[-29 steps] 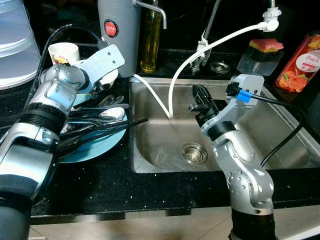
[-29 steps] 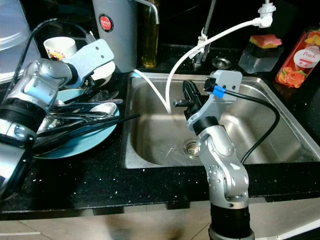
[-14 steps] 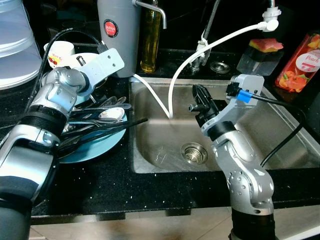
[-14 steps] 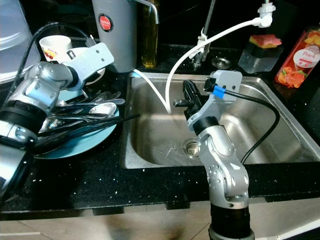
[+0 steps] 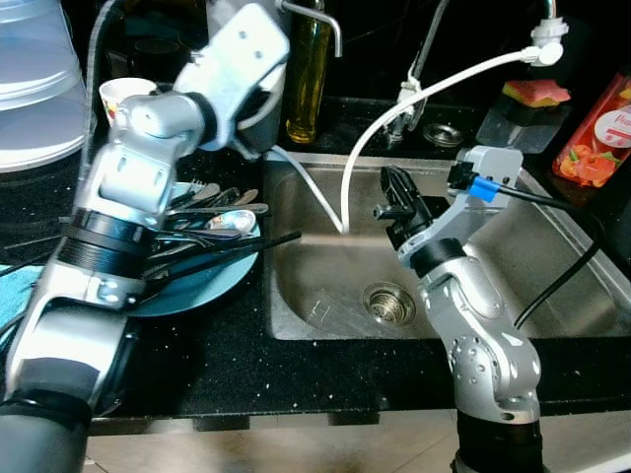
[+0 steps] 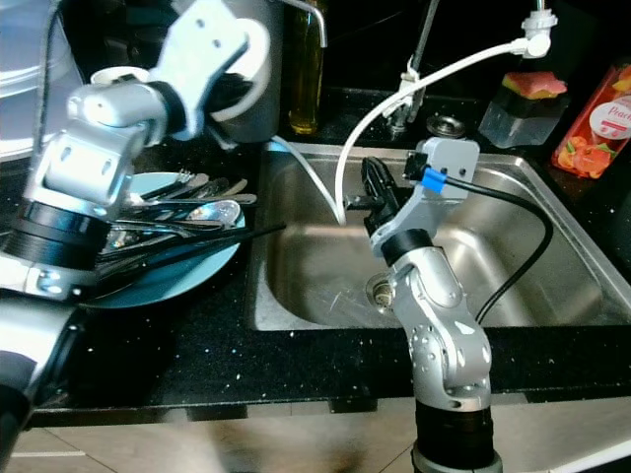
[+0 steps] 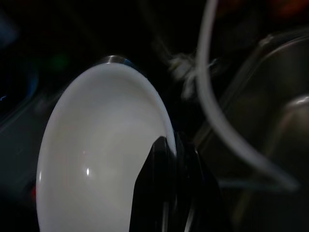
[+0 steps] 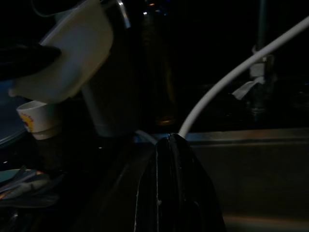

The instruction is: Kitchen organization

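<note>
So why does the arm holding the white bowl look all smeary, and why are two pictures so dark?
Right eye view: the left end effector is motion-blurred. Left wrist view: dim and soft, the white bowl is the bright spot. Right wrist view: mostly shadow around the white hose.

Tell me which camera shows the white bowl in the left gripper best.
The left wrist view: the white bowl is large there, its rim pinched by the left gripper. Both eye views catch just a blurred edge of it behind the raised wrist.

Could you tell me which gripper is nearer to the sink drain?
Right. The right gripper hangs over the sink basin, above the drain; the left gripper, holding a white bowl, is raised over the counter's edge.
</note>
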Available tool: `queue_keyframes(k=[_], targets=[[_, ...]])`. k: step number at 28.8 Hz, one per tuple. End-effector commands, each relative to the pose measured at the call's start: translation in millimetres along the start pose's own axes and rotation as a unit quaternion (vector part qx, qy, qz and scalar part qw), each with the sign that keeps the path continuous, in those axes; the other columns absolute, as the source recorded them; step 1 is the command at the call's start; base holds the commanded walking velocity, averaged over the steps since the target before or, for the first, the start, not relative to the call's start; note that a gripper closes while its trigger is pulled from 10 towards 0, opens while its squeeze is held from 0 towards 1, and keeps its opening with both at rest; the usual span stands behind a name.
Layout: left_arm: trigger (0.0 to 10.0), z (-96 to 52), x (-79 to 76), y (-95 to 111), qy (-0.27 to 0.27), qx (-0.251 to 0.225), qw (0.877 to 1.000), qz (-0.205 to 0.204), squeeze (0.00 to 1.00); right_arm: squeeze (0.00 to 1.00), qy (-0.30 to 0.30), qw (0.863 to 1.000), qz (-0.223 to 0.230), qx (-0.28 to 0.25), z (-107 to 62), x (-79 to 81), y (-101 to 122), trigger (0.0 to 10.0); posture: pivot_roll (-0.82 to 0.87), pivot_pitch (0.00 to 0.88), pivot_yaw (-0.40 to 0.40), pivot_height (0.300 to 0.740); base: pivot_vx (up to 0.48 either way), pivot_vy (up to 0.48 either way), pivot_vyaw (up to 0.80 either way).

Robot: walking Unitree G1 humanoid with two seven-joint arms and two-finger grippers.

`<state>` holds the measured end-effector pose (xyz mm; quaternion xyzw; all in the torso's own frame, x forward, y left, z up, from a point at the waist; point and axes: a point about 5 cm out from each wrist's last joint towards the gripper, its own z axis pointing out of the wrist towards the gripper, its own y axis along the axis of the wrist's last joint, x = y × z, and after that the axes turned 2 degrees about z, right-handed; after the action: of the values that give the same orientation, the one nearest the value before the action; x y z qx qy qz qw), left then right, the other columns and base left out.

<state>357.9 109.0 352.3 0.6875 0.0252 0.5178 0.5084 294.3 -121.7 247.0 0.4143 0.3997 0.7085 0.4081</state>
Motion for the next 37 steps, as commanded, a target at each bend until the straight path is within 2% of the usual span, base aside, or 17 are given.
queue_keyframes(k=[1,3,5,10,11,12,14,15,19,23,25,29,31,33,34,35,37], targets=[[10.0,-1.3,-14.0,15,-0.045,-0.051,0.998,0.0,0.0,0.0,-0.006,1.0,0.001,-0.002,-0.4,-3.3,2,10.0,0.23,0.038,-0.082,0.74,0.0,0.0,0.0],[10.0,-1.3,-14.0,15,-0.045,-0.051,0.998,0.0,0.0,0.0,-0.006,1.0,0.001,-0.002,-0.4,-3.3,2,10.0,0.23,0.038,-0.082,0.74,0.0,0.0,0.0],[10.0,-9.1,-31.5,29,-0.116,-0.103,0.988,-0.012,0.0,0.0,-0.009,1.0,0.0,-0.004,-0.2,-4.5,3,10.0,0.22,0.037,-0.082,0.74,0.0,0.0,0.0],[10.0,-11.2,-46.1,37,-0.161,-0.136,0.977,-0.03,0.0,0.0,-0.027,1.0,-0.006,-0.01,0.5,-10.2,6,10.0,0.22,0.038,-0.08,0.74,0.0,0.0,0.0],[10.0,-3.9,-54.1,40,-0.169,-0.15,0.972,-0.065,0.0,0.0,-0.062,0.998,-0.021,-0.021,1.8,-22.0,12,10.0,0.22,0.045,-0.082,0.74,0.0,0.0,0.0],[10.0,-3.9,-54.1,40,-0.169,-0.15,0.972,-0.065,0.0,0.0,-0.062,0.998,-0.021,-0.021,1.8,-22.0,12,10.0,0.22,0.045,-0.082,0.74,0.0,0.0,0.0],[10.0,8.8,-63.5,44,-0.165,-0.156,0.967,-0.112,0.0,0.0,-0.101,0.994,-0.035,-0.031,1.6,-36.3,18,10.0,0.22,0.046,-0.083,0.74,0.0,0.0,0.0],[10.0,8.8,-63.5,44,-0.165,-0.156,0.967,-0.112,0.0,0.0,-0.101,0.994,-0.035,-0.031,1.6,-36.3,18,10.0,0.22,0.046,-0.083,0.74,0.0,0.0,0.0],[10.0,32.4,-89.6,36,-0.175,-0.114,0.965,-0.156,0.0,0.0,-0.153,0.986,-0.063,-0.035,-2.7,-57.4,24,10.0,0.21,0.055,-0.084,0.74,0.0,0.0,0.0],[10.0,40.4,-96.4,33,-0.176,-0.09,0.965,-0.175,0.0,0.0,-0.164,0.983,-0.073,-0.035,-3.7,-61.8,26,10.0,0.21,0.061,-0.08,0.74,0.0,0.0,0.0],[10.0,53.9,-108.3,20,-0.182,-0.022,0.962,-0.201,0.0,0.0,-0.18,0.979,-0.089,-0.027,-5.4,-67.2,25,10.0,0.21,0.068,-0.073,0.74,0.0,0.0,0.0],[10.0,56.0,-118.4,15,-0.203,0.007,0.957,-0.208,0.0,0.0,-0.187,0.978,-0.091,-0.021,-7.6,-68.9,22,10.0,0.21,0.07,-0.064,0.74,0.0,0.0,0.0],[10.0,52.7,-134.5,12,-0.24,0.023,0.951,-0.196,0.0,0.0,-0.187,0.978,-0.087,-0.018,-8.7,-67.2,20,10.0,0.21,0.07,-0.059,0.74,0.0,0.0,0.0],[10.0,50.7,-139.7,10,-0.251,0.028,0.949,-0.19,0.0,0.0,-0.186,0.979,-0.085,-0.017,-9.0,-66.4,19,10.0,0.21,0.069,-0.058,0.74,0.0,0.0,0.0],[10.0,47.5,-146.5,6,-0.263,0.036,0.947,-0.183,0.24,0.0,-0.185,0.979,-0.082,-0.017,-9.2,-65.7,19,10.0,0.21,0.068,-0.057,0.74,0.0,0.0,0.0],[10.0,43.1,-157.1,-1,-0.28,0.053,0.942,-0.177,0.33,0.0,-0.186,0.979,-0.077,-0.017,-9.3,-65.3,18,10.0,0.21,0.066,-0.057,0.74,0.0,0.0,0.0],[10.0,41.6,-160.9,-3,-0.286,0.059,0.94,-0.177,0.33,0.0,-0.186,0.979,-0.076,-0.017,-9.3,-65.3,18,10.0,0.21,0.066,-0.057,0.74,0.0,0.0,0.0]])
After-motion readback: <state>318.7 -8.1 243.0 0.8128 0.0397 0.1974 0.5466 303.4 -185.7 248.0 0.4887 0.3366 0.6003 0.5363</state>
